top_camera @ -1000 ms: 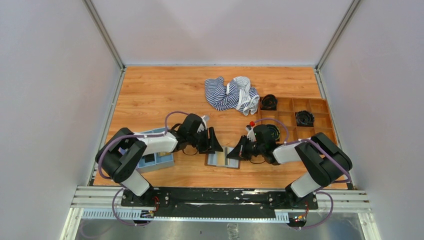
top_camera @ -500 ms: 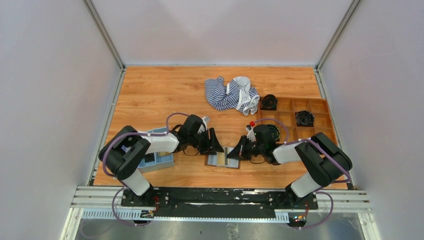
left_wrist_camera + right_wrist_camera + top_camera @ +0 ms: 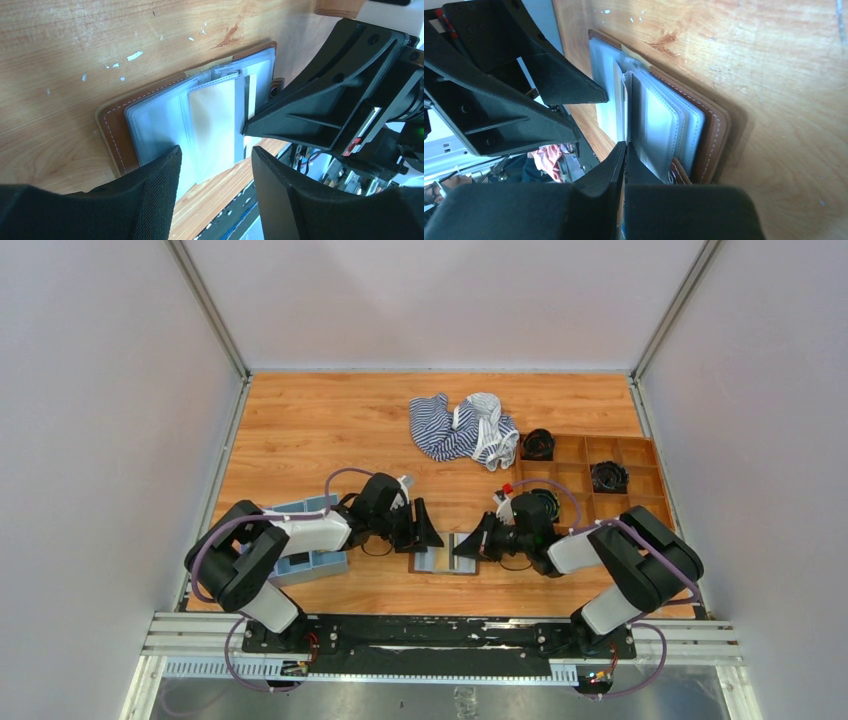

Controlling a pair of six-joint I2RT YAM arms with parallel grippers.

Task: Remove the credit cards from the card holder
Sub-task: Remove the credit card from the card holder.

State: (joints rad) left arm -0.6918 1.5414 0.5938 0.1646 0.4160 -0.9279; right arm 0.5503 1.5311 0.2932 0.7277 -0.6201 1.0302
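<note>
Card holder (image 3: 155, 120) lies open: stitched brown leather, glossy clear pockets.

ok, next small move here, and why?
Probably ease the right gripper back toward its own side. It is shut, tips at the pocket edges of the open card holder; the left gripper stands open over the other page. Whether it pinches anything I cannot tell.
</note>
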